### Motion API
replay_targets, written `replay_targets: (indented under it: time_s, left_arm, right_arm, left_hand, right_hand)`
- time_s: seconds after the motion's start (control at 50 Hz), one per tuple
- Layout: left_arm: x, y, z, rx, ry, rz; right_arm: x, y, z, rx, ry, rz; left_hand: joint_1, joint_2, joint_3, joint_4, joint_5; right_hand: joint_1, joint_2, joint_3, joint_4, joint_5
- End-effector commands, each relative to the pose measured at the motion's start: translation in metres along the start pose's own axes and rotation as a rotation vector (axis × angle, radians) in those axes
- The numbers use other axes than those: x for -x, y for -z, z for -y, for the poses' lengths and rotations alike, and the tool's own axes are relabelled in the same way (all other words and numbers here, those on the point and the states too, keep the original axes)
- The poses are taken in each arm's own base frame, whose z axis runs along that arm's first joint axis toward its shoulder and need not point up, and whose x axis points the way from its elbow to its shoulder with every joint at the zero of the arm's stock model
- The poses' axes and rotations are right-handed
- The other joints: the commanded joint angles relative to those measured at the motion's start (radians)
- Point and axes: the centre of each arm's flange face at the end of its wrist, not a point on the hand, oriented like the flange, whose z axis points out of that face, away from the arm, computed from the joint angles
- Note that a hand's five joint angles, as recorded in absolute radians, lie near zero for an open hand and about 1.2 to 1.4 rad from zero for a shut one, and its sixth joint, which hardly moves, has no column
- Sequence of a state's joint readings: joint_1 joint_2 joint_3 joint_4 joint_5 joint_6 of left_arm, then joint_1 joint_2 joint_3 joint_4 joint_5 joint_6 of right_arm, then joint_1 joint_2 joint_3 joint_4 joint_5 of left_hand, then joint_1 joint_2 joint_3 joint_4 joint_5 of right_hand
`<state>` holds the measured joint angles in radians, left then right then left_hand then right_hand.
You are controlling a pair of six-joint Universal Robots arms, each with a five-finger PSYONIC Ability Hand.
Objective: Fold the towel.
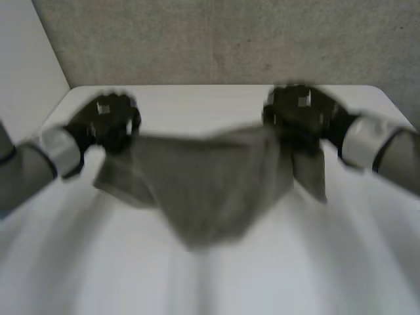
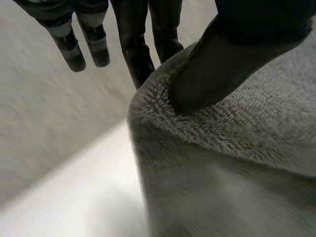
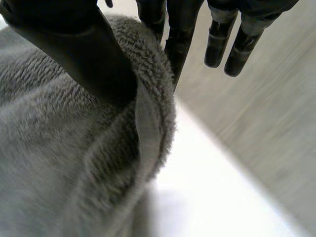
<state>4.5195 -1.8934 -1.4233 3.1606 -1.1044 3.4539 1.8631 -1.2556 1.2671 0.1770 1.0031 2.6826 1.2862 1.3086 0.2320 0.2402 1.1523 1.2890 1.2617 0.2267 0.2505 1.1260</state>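
A grey towel (image 1: 207, 190) hangs in the air between my two hands, sagging to a point over the middle of the table. My left hand (image 1: 108, 121) grips its left top corner. In the left wrist view the thumb (image 2: 217, 64) presses the fluffy towel edge (image 2: 207, 128) against the fingers (image 2: 136, 54) behind it. My right hand (image 1: 298, 115) holds the right top corner. In the right wrist view its thumb (image 3: 94, 59) pinches the towel (image 3: 74, 158) against the fingers (image 3: 180, 44), and a short end of cloth hangs below that hand.
The white table (image 1: 216, 275) lies below the towel, its far edge (image 1: 197, 88) meeting a grey wall (image 1: 230, 39). A white panel (image 1: 26, 59) stands at the far left.
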Motion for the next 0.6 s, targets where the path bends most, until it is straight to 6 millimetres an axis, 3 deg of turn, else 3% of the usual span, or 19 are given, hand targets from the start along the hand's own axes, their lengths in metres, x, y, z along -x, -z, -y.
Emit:
replay_targets:
  time_s: [0.02,0.04,0.08,0.12,0.14,0.2,0.24,0.26,0.34,0.36,0.4,0.42,0.46,0.48,0.5,0.52,0.56,0.58,0.6]
  left_arm:
    - [0.041,-0.017,0.129,-0.404,-0.08,0.234]
    - [0.041,-0.017,0.129,-0.405,-0.08,0.234]
    - [0.046,0.007,0.174,-0.584,-0.065,0.259]
    - [0.047,0.018,0.186,-0.651,-0.055,0.263]
    - [0.047,0.024,0.19,-0.687,-0.041,0.262]
    - [0.045,0.028,0.187,-0.701,-0.033,0.256]
    - [0.035,0.025,0.166,-0.663,-0.034,0.202]
    - [0.035,0.025,0.166,-0.663,-0.034,0.201]
    - [0.013,0.017,0.105,-0.496,0.014,0.102]
    - [0.013,0.017,0.105,-0.495,0.014,0.102]
    - [0.007,0.016,0.06,-0.367,0.023,0.092]
    - [0.007,0.016,0.06,-0.367,0.023,0.092]
    - [0.004,0.016,0.01,-0.223,-0.005,0.101]
    - [0.004,0.016,0.01,-0.223,-0.005,0.101]
    - [-0.004,0.016,-0.014,-0.153,-0.029,0.088]
    - [-0.004,0.016,-0.014,-0.153,-0.029,0.088]
    - [-0.019,0.017,-0.053,-0.037,-0.075,0.047]
    - [-0.019,0.017,-0.054,-0.037,-0.075,0.047]
    - [-0.025,0.018,-0.07,0.015,-0.086,0.027]
  right_arm:
    - [-0.059,-0.006,0.136,-0.463,0.206,-0.23]
    - [-0.059,-0.006,0.136,-0.464,0.206,-0.23]
    - [-0.066,0.01,0.165,-0.621,0.137,-0.295]
    - [-0.064,0.014,0.165,-0.648,0.103,-0.292]
    - [-0.062,0.01,0.153,-0.629,0.082,-0.277]
    - [-0.056,0.007,0.139,-0.591,0.071,-0.258]
    - [-0.043,0.007,0.115,-0.513,0.081,-0.225]
    - [-0.043,0.007,0.115,-0.513,0.081,-0.225]
    - [-0.023,0.008,0.074,-0.389,0.108,-0.18]
    - [-0.023,0.008,0.074,-0.389,0.108,-0.18]
    - [-0.004,0.008,0.039,-0.286,0.117,-0.119]
    - [-0.004,0.008,0.038,-0.285,0.117,-0.118]
    - [0.02,0.009,-0.002,-0.165,0.12,-0.038]
    - [0.02,0.009,-0.002,-0.164,0.12,-0.037]
    - [0.031,0.009,-0.024,-0.103,0.125,-0.001]
    - [0.031,0.009,-0.024,-0.102,0.125,0.0]
    - [0.05,0.009,-0.066,0.018,0.146,0.052]
    - [0.05,0.009,-0.066,0.018,0.147,0.052]
    - [0.056,0.009,-0.081,0.06,0.165,0.071]
  left_hand:
    - [0.11,0.088,-0.057,-0.066,0.069]
    - [0.11,0.088,-0.057,-0.066,0.069]
    - [0.11,0.088,-0.057,-0.066,0.069]
    - [0.11,0.088,-0.057,-0.066,0.069]
    - [0.11,0.088,-0.057,-0.066,0.069]
    - [0.11,0.088,-0.057,-0.066,0.069]
    - [0.11,0.088,-0.057,-0.066,0.069]
    - [0.11,0.088,-0.057,-0.066,0.069]
    - [0.11,0.088,-0.057,-0.066,0.069]
    - [0.11,0.088,-0.057,-0.066,0.069]
    - [0.11,0.088,-0.057,-0.066,0.069]
    - [0.11,0.088,-0.057,-0.066,0.069]
    - [0.11,0.088,-0.057,-0.066,0.069]
    - [0.11,0.088,-0.057,-0.066,0.069]
    - [0.11,0.088,-0.057,-0.066,0.069]
    - [0.11,0.088,-0.057,-0.066,0.069]
    - [0.11,0.088,-0.057,-0.066,0.069]
    - [0.11,0.088,-0.057,-0.066,0.069]
    - [0.11,0.088,-0.057,-0.066,0.069]
  right_hand:
    - [0.107,0.135,-0.052,-0.076,0.096]
    - [0.107,0.135,-0.052,-0.076,0.096]
    - [0.107,0.135,-0.052,-0.076,0.096]
    - [0.107,0.135,-0.052,-0.076,0.096]
    - [0.107,0.135,-0.052,-0.076,0.096]
    - [0.107,0.135,-0.052,-0.076,0.096]
    - [0.107,0.135,-0.052,-0.076,0.096]
    - [0.107,0.135,-0.052,-0.076,0.096]
    - [0.107,0.135,-0.052,-0.076,0.096]
    - [0.107,0.135,-0.052,-0.076,0.096]
    - [0.107,0.135,-0.052,-0.076,0.096]
    - [0.107,0.135,-0.052,-0.076,0.096]
    - [0.062,0.089,-0.052,-0.076,0.05]
    - [0.061,0.089,-0.052,-0.076,0.05]
    - [-0.052,-0.025,-0.052,-0.076,-0.064]
    - [-0.053,-0.026,-0.052,-0.076,-0.065]
    - [-0.284,-0.257,-0.052,-0.076,-0.296]
    - [-0.285,-0.258,-0.052,-0.076,-0.297]
    - [-0.317,-0.29,-0.052,-0.076,-0.329]
